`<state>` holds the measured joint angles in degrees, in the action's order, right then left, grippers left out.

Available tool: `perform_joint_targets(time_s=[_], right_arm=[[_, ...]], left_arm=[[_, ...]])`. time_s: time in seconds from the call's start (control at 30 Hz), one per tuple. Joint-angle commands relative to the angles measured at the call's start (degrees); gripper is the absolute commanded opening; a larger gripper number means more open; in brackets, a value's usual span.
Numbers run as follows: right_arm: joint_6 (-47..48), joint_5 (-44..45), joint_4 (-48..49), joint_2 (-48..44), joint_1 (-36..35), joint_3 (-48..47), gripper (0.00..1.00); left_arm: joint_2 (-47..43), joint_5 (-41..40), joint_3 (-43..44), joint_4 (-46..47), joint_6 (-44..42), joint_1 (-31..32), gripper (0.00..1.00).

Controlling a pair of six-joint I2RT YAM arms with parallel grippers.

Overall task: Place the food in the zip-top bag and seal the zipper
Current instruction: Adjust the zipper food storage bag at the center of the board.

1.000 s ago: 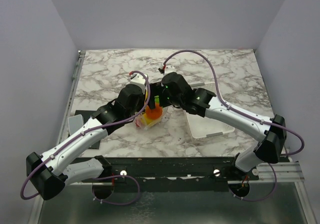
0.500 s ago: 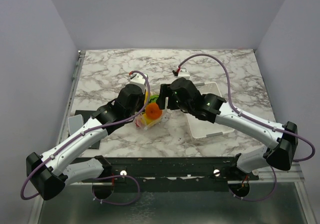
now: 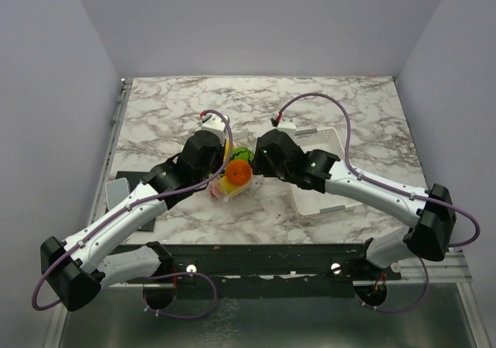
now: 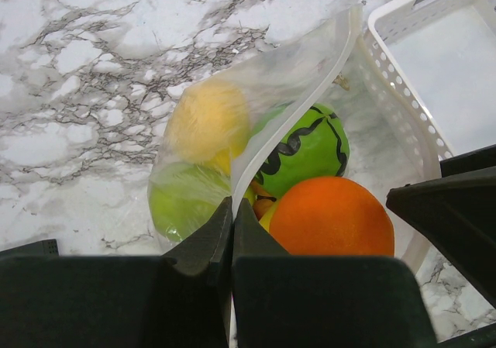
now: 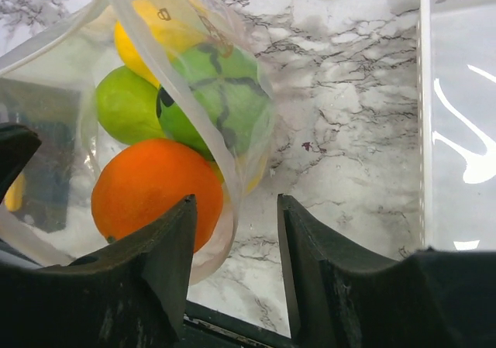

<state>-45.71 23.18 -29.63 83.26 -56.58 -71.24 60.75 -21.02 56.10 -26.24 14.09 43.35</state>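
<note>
The bag [image 3: 225, 188] lies on the marble worktop [image 3: 170, 108] between the two grippers. Its open mouth is turned up toward them and its body stretches away from the left gripper [image 4: 232, 236] toward the tray. In the left wrist view, the zipper [image 4: 249, 162] runs from that gripper's tips up and to the right, and it is not pressed closed. The left gripper is pressed together and pinches the near rim of the bag right at its tips. Just past them sit the orange [image 4: 329, 216] and the green striped ball [image 4: 306, 146], both inside the mouth. A yellow fruit [image 4: 208, 119] and a lime-green one [image 4: 182, 201] lie behind the film to the left of the rim. The right gripper [image 5: 232, 232] has its jaws spread apart, and the other wall of the bag hangs down between them. From the pictures I cannot tell whether either finger touches it. The orange sits just ahead of its left finger [image 5: 167, 247], with the striped ball and the yellow fruit farther out. The white tray [image 3: 329, 199] lies close to the right of this gripper, beside the bag. Its perforated wall stands just beyond the bag's far edge in the left wrist view. A dark mat [image 3: 128, 179] lies well off to the left of the left gripper.
</note>
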Motion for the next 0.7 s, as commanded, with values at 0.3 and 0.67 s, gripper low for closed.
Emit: perform_joint_targets(time_s=[0.3, 0.67], right_arm=[[-3.5, 1.9, -0.4, 5.1, -0.4, 0.0, 0.2], [1.5, -1.4, -0.4, 1.1, -0.4, -2.7, 0.01]], left_arm=[[-0.6, 0.8, -0.3, 0.1, -0.1, -0.2, 0.0], [-2.0, 3.5, 2.2, -2.0, 0.6, -0.2, 0.0]])
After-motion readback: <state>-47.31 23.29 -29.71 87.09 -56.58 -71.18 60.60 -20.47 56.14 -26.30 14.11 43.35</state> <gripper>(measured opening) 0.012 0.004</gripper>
